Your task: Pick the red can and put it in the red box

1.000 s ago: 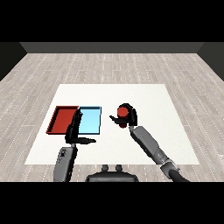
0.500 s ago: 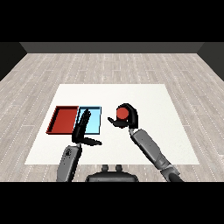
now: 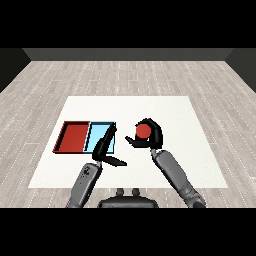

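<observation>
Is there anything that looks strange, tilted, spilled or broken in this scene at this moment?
Nothing stands out. The right hand is curled round the red can, to the right of the trays. The red tray and the light blue tray lie side by side, straight and intact. The left hand is open over the near edge of the blue tray.

**Table, Blue Tray and Floor**

A white table (image 3: 175, 107) filled the middle of the view, its top a broad pale slab that narrowed toward the far edge. On its left part lay a light blue tray (image 3: 98, 134), shallow and rectangular, with its long sides running away from the viewer. Part of its near right side was hidden, so that corner could not be made out. Around the table spread a floor of grey wooden planks (image 3: 125, 75), laid lengthwise across the room. Beyond the floor rose a dark wall (image 3: 128, 54) along the far side.
</observation>
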